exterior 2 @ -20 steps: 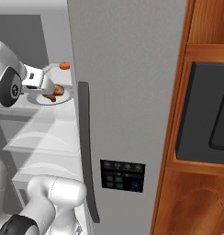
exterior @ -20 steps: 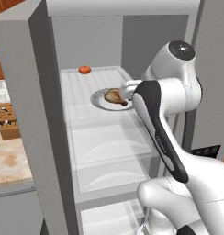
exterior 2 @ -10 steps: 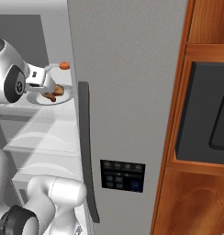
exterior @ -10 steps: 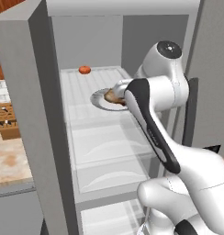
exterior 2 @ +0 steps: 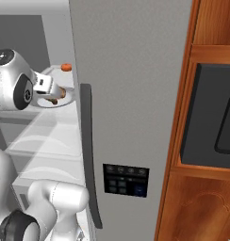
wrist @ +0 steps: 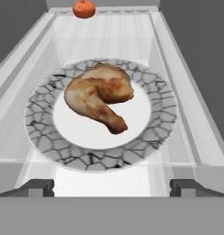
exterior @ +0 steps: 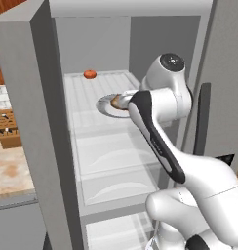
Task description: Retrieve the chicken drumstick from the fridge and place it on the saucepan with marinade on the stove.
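The fridge (exterior: 96, 44) stands open, and my arm reaches onto its upper shelf. A golden-brown chicken drumstick (wrist: 98, 98) lies on a white plate with a grey crackled rim (wrist: 40, 137). From the left base camera the drumstick (exterior: 114, 101) peeks out just past my hand. My gripper (wrist: 113, 187) is open, its two dark fingertips (wrist: 38, 187) spread wide at the plate's near edge, short of the meat and holding nothing. The saucepan with marinade and the stove are out of view.
A small red-orange tomato (wrist: 84, 9) sits at the back of the same shelf. Raised shelf sides (wrist: 196, 114) flank the plate. Clear shelves (exterior: 116, 151) lie below. The closed fridge door with its dark handle (exterior 2: 87, 150) is at my right, beside a wooden cabinet (exterior 2: 206, 197).
My hand has pushed deeper along the shelf toward the plate, and now covers more of the drumstick in the left base view. The jaws have stayed open.
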Controlling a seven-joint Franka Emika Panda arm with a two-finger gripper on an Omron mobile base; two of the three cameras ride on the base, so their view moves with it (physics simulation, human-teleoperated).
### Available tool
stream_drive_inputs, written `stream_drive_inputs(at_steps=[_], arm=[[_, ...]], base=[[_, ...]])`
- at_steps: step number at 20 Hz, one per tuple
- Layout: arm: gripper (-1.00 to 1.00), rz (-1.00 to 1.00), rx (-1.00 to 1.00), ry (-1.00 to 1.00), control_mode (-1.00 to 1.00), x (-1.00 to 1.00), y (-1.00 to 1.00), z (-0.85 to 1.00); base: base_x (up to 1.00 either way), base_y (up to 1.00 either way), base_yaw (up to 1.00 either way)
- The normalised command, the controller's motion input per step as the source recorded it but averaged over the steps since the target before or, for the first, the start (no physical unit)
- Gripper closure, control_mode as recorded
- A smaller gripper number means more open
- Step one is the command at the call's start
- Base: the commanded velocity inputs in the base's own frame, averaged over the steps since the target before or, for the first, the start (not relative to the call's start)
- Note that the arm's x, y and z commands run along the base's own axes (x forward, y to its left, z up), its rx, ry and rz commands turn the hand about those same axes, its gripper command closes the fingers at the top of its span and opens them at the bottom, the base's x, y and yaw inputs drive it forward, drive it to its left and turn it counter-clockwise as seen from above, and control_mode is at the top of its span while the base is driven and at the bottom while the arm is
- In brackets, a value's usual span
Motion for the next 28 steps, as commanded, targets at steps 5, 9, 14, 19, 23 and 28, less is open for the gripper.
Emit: stream_drive_inputs(at_steps=[5,9,14,19,23,28], arm=[[-1.0,0.0,0.0,0.0,-1.0,0.4,0.0,-0.05],[-1.0,0.0,0.0,0.0,-1.0,0.42,0.01,0.0],[-1.0,0.0,0.0,0.0,-1.0,0.39,0.08,-0.04],[-1.0,0.0,0.0,0.04,-1.0,0.16,0.11,-0.05],[-1.0,0.0,0.0,0.06,-1.0,0.0,0.11,-0.05],[-1.0,0.0,0.0,0.02,-1.0,0.07,0.02,-0.08]], base=[[0.0,0.0,0.0],[0.0,0.0,0.0],[0.0,0.0,0.0],[0.0,0.0,0.0],[0.0,0.0,0.0],[0.0,0.0,0.0]])
